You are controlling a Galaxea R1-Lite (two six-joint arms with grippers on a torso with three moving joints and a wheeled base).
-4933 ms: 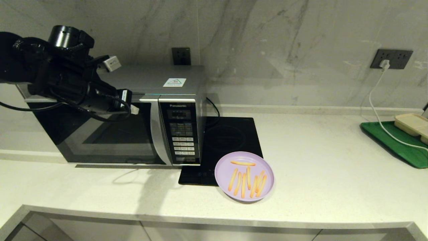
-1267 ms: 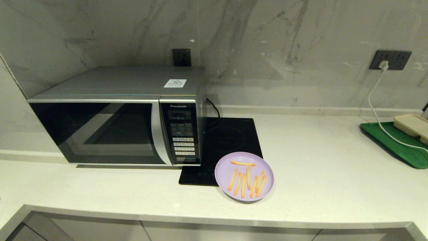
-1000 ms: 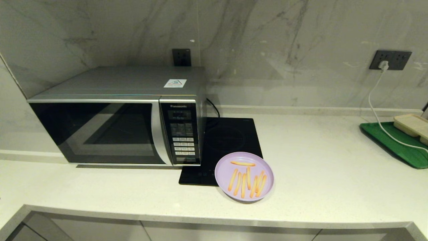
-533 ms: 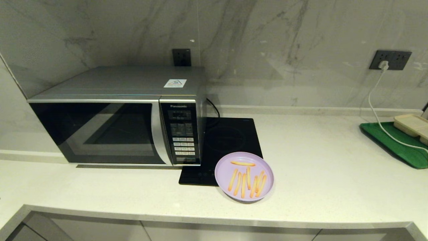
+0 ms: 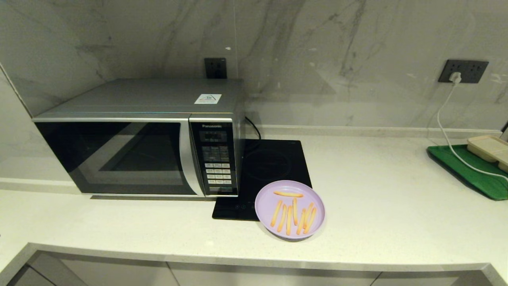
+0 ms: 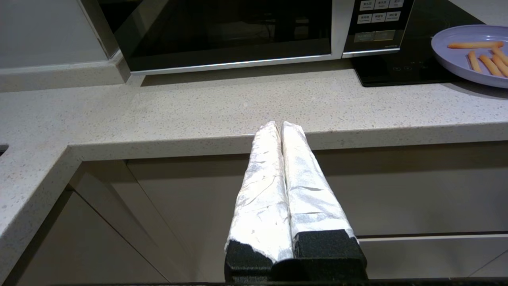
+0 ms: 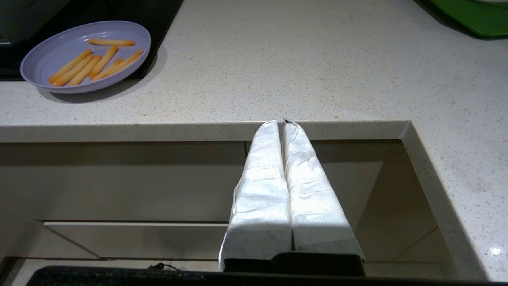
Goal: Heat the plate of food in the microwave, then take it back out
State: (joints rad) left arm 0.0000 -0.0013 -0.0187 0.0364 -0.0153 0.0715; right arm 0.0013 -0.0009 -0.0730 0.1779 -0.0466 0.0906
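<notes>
Left hand, earlier at the microwave, is now parking below the desk; both hands closed, empty. Plate of food sitting beside microwave; task appears complete.

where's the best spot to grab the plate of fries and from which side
Grip the raised rim of the plate, probably on its near or right edge. The rim is the only part that stands proud of the shallow dish, and those sides overhang open counter; the far left edge rests on the cooktop, close to the microwave. The fries lie mid-plate, clear of the rim.
</notes>
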